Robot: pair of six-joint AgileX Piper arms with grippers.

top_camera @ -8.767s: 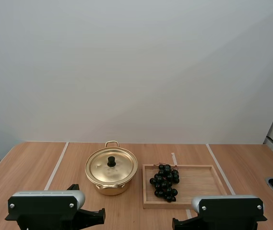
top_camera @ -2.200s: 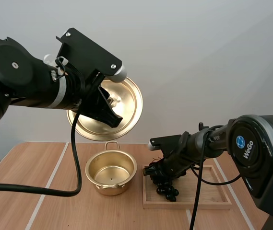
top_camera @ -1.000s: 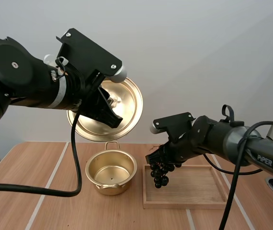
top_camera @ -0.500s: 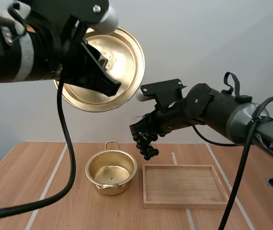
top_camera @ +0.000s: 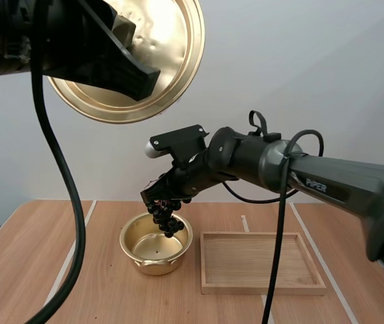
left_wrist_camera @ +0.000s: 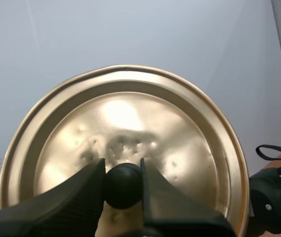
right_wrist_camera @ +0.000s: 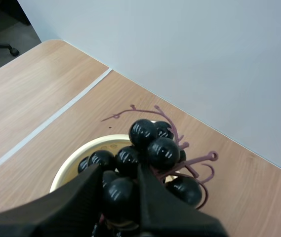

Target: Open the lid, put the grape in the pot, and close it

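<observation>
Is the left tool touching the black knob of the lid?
Touching. In the left wrist view the left tool pinches the knob of the lid between its fingers.

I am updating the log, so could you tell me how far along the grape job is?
Done: the lid is off, held high by the left gripper pinching its knob. In hand: the right gripper holds the grapes over the open pot. Left: lower and release them inside, then set the lid back on.
</observation>
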